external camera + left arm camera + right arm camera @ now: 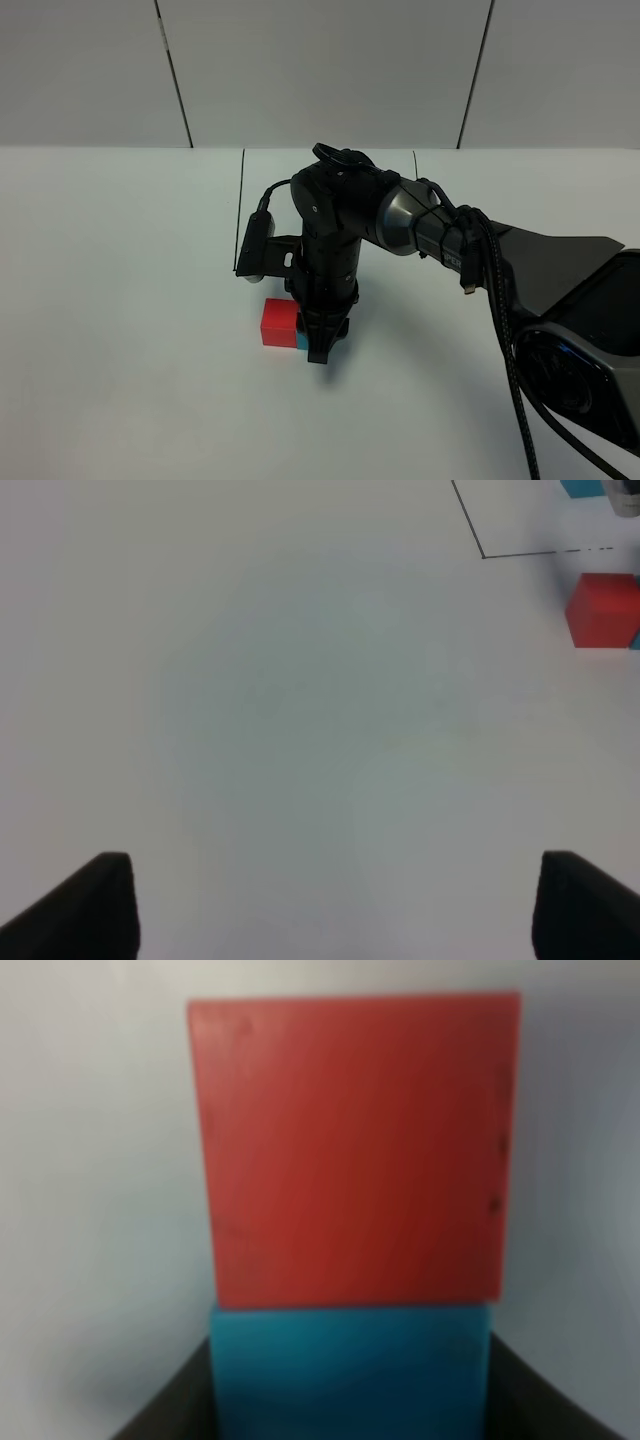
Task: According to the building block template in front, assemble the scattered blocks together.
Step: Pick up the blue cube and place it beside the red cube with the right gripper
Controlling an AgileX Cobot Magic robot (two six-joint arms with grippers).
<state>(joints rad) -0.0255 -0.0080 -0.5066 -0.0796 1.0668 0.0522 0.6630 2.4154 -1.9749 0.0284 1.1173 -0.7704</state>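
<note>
— Where do the cubes sit?
— The red cube [279,322] lies at nine o'clock of the cyan cube [301,341], touching it. The right gripper [320,350] pinches the cyan one.
— And the left gripper [335,905]?
— Spread wide, holding nothing.
— Any writing?
— The lettering [453,263] is too small to read.

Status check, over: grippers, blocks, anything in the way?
Left gripper open, holding nothing. Right gripper shut on cyan cube, flush against red cube. Nothing seen in the way.
</note>
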